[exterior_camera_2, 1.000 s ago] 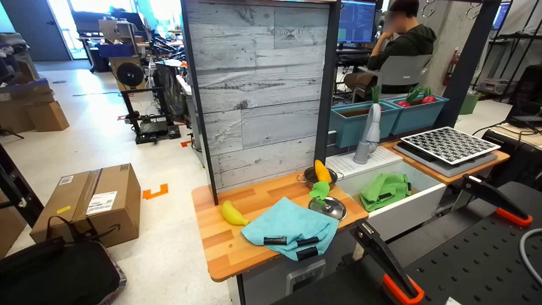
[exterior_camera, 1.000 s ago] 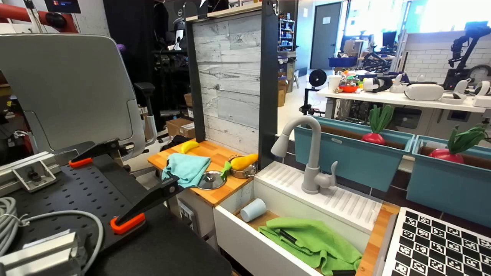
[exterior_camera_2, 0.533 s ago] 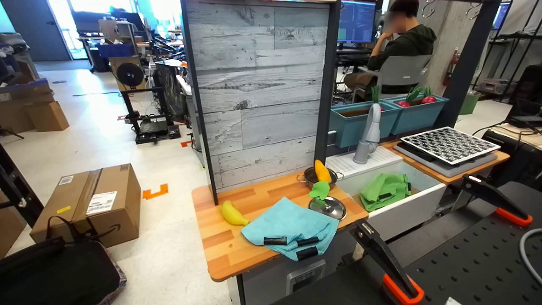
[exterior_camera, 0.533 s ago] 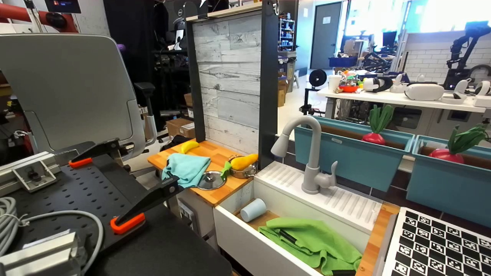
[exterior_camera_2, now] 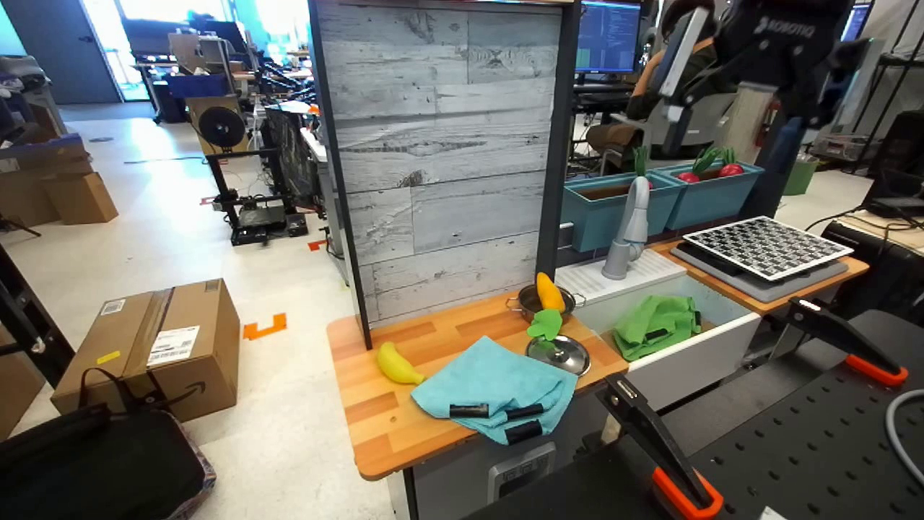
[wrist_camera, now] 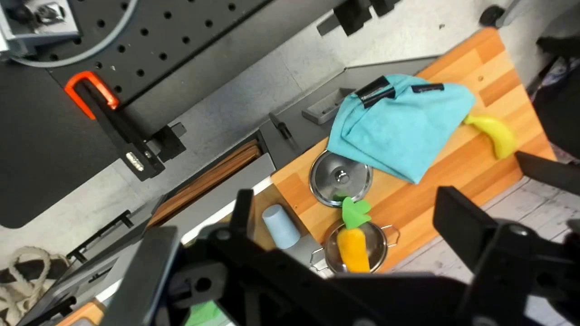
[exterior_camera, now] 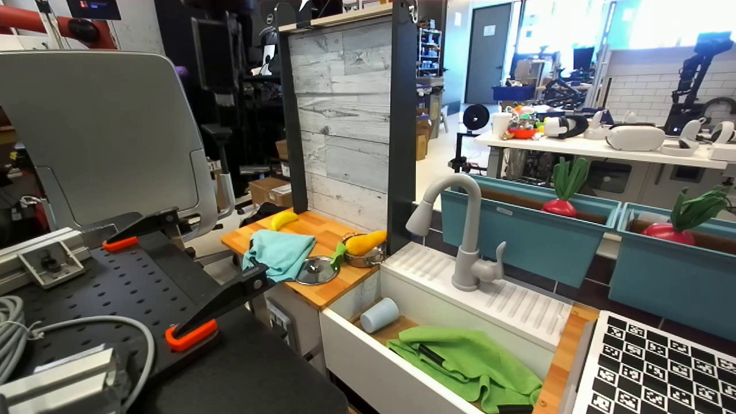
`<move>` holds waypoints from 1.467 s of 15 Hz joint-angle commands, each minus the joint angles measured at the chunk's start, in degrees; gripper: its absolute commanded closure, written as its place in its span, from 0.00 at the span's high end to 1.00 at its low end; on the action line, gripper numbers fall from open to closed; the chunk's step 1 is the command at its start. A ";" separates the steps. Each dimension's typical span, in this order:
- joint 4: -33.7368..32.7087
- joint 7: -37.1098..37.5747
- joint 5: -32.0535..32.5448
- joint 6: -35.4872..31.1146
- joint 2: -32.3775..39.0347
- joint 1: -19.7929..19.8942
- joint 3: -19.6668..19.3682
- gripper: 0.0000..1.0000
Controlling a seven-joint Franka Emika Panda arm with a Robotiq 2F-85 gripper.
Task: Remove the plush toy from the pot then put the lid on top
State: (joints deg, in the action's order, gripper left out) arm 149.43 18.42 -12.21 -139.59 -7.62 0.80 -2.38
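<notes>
The plush toy is an orange-yellow carrot (exterior_camera_2: pixel 550 292) with green leaves. It leans in a small metal pot (exterior_camera_2: pixel 528 306), its leaves sticking out over the rim; carrot (exterior_camera: pixel 365 244) and pot (exterior_camera: pixel 368 261) also show in the other views. The round metal lid (wrist_camera: pixel 325 176) with a knob lies flat on the wooden counter beside the pot, the leaves over its edge. My gripper (exterior_camera_2: pixel 730 133) is open and empty, high up, away from the counter. In the wrist view my gripper (wrist_camera: pixel 345 197) frames the pot between its spread fingers; the carrot's lower end is hidden.
A blue cloth (exterior_camera_2: pixel 491 383) touches the lid, and a banana (exterior_camera_2: pixel 395 365) lies beyond it. A wood-look wall panel (exterior_camera_2: pixel 447 180) and dark post stand behind the pot. The sink (exterior_camera: pixel 368 368) holds a cup (exterior_camera: pixel 379 315) and a green cloth (exterior_camera: pixel 471 362) below the faucet (exterior_camera: pixel 468 230).
My arm and open gripper have come into the exterior views from above; half a second ago they were out of sight there. The carrot, pot and lid have not moved.
</notes>
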 commanded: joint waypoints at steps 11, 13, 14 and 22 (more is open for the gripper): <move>-36.76 24.17 -1.52 -7.93 47.82 -2.73 -3.82 1.00; -40.42 26.52 -0.26 -8.92 52.11 -4.61 -5.12 1.00; -41.65 27.34 0.19 -9.36 53.63 -5.53 -5.69 1.00; -46.71 32.96 4.43 -14.77 61.36 -12.66 -9.83 1.00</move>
State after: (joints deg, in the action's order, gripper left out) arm 105.10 49.23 -9.49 -152.02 50.99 -9.69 -10.46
